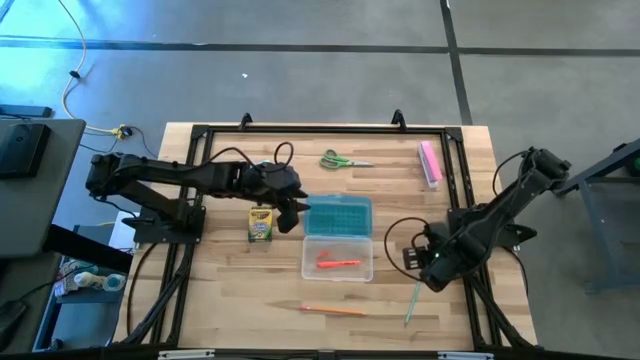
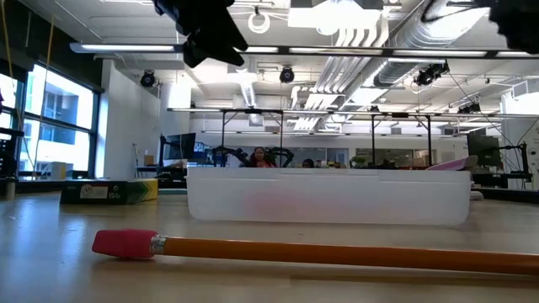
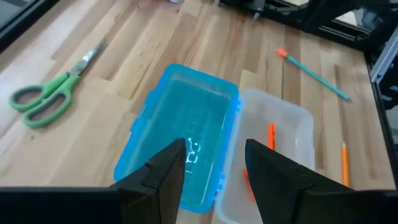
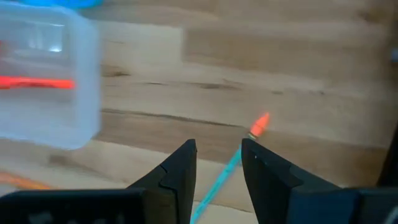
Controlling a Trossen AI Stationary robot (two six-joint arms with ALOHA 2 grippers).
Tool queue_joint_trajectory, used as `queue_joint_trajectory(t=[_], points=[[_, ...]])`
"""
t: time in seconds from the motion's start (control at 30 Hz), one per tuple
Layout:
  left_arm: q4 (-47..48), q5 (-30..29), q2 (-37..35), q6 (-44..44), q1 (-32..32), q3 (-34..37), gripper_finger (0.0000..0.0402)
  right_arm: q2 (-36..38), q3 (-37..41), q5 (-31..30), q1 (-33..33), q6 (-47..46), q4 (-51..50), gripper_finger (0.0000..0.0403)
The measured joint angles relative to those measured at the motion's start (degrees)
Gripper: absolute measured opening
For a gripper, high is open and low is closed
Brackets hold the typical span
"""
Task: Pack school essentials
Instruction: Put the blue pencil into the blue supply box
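- Teal pencil point(image 4: 225, 169) lies on the table point(image 1: 230, 290) under the right gripper point(image 4: 217, 163), fingers apart, empty.
- Left gripper point(image 3: 214, 168) hovers above the open case point(image 3: 186, 137), fingers apart.

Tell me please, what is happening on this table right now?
A two-armed robot is packing school things into a clear case whose blue lid lies open. An orange pen is already inside. The left gripper hovers open above the lid, holding nothing. The right gripper is open over a teal pencil on the table. The scissors, crayon box, pink block and orange pencil lie outside the case.
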State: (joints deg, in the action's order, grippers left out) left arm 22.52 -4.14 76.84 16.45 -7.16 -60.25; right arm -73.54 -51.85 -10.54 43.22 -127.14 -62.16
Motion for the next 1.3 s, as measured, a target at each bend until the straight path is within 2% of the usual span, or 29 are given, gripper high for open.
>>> queue_joint_trajectory(t=[0.13,0.33,0.5,0.73,1.1,1.2,1.3], points=[[0.00,0.02,0.00,-1.96,0.00,0.00,0.0154,0.00,4.56,3.95,0.74,-2.80,6.67,0.0116],[0.08,0.02,0.00,-3.32,0.00,0.00,0.0154,-1.07,10.14,5.13,0.30,-2.94,14.83,0.0116],[0.44,0.04,0.02,-4.26,0.04,0.00,0.0154,-2.35,11.32,8.15,0.13,-2.99,15.04,0.0116],[0.43,0.04,0.04,-4.68,0.04,0.02,0.0154,-4.84,11.49,8.03,-1.14,-2.96,13.22,0.0116],[0.47,0.07,0.07,-4.68,0.07,0.02,0.0154,-12.26,11.49,10.15,-2.69,-2.92,16.06,0.0116],[0.98,0.07,0.07,-4.68,0.07,0.02,0.0154,-13.64,11.25,10.56,-2.77,-2.93,17.02,0.0101],[2.76,0.12,0.07,-4.70,-0.25,0.02,0.0154,-14.42,11.25,10.56,-2.79,-2.94,17.60,0.0069]])
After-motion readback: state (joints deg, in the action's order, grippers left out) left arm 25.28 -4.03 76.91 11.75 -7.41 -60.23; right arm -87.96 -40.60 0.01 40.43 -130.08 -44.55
